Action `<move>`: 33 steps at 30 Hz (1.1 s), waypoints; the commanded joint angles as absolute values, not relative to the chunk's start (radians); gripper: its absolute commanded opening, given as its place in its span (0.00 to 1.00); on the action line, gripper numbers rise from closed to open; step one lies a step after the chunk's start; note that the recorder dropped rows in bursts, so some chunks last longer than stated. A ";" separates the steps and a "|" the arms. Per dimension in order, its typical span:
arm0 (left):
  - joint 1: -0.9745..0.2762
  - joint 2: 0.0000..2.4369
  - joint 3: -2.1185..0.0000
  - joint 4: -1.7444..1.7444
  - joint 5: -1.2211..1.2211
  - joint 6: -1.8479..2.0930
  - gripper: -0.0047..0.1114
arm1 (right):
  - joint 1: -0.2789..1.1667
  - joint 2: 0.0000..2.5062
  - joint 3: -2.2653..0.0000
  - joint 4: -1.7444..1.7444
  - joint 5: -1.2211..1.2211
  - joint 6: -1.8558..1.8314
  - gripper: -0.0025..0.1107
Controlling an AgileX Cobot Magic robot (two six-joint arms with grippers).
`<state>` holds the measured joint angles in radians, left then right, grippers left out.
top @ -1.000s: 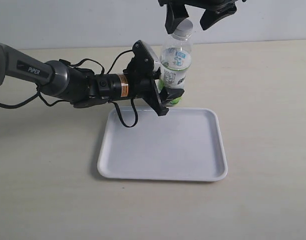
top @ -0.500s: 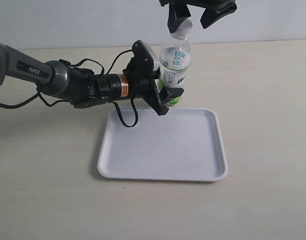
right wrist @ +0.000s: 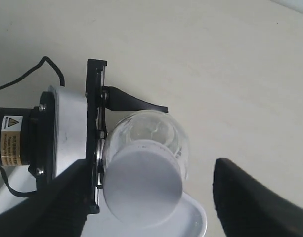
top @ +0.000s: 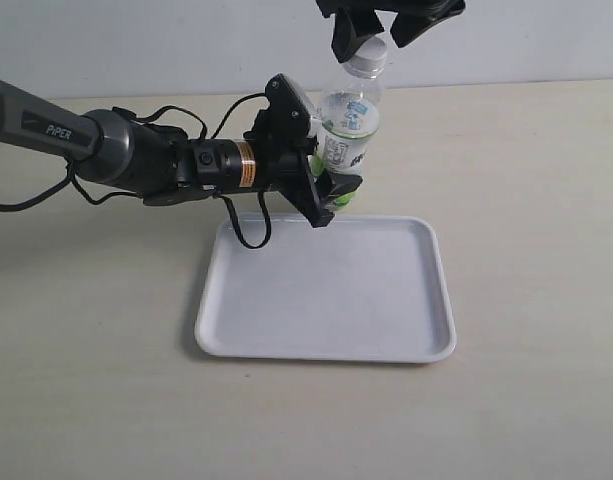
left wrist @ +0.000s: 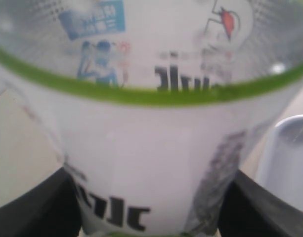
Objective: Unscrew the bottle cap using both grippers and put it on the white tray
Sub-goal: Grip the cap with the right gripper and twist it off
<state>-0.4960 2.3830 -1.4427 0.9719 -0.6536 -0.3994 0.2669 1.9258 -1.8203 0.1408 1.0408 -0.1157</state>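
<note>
The clear bottle [top: 350, 128] with its lime label leans a little, its base just behind the white tray [top: 326, 300]. My left gripper [top: 336, 165] is shut on the bottle's lower body; in the left wrist view the label [left wrist: 151, 148] fills the frame between the two black fingers [left wrist: 32, 207]. The white bottle cap [top: 368, 62] sits on the bottle's neck. My right gripper [top: 383, 35] hangs over it, open, one finger on each side. In the right wrist view the cap [right wrist: 141, 180] lies close to one finger [right wrist: 57, 207], with a wide gap to the other.
The beige tabletop [top: 526, 180] spreads around the tray. The left arm [top: 106, 150], marked PIPER, reaches in from the left with a black cable [top: 241, 225] looping down to the tray's rim. A pale wall stands behind.
The right gripper's fingers have drawn a little closer around the cap. The left arm has shifted slightly left, carrying the bottle with it and tilting it a bit more.
</note>
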 commanded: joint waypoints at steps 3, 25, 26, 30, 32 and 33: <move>-0.497 2.366 -1.441 0.965 -0.662 -0.404 0.04 | 0.276 1.923 -1.821 0.140 1.056 -0.138 0.58; -0.497 2.366 -1.441 0.965 -0.662 -0.441 0.04 | 0.302 1.923 -1.821 0.054 1.022 -0.286 0.02; -0.497 2.366 -1.441 0.965 -0.662 -0.450 0.04 | 0.302 1.923 -1.821 0.054 1.018 -0.321 0.02; -0.497 2.366 -1.441 0.965 -0.664 -0.450 0.04 | 0.302 1.923 -1.821 0.054 1.008 -0.456 0.02; -0.497 2.366 -1.441 0.965 -0.664 -0.450 0.04 | 0.302 1.923 -1.821 0.054 1.008 -0.538 0.02; -0.497 2.366 -1.441 0.965 -0.664 -0.450 0.04 | 0.302 1.923 -1.821 0.054 1.008 -0.592 0.02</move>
<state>-0.4960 2.3830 -1.4427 0.9719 -0.6516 -0.4373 0.3008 1.9258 -1.8203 0.0724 1.0351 -0.4579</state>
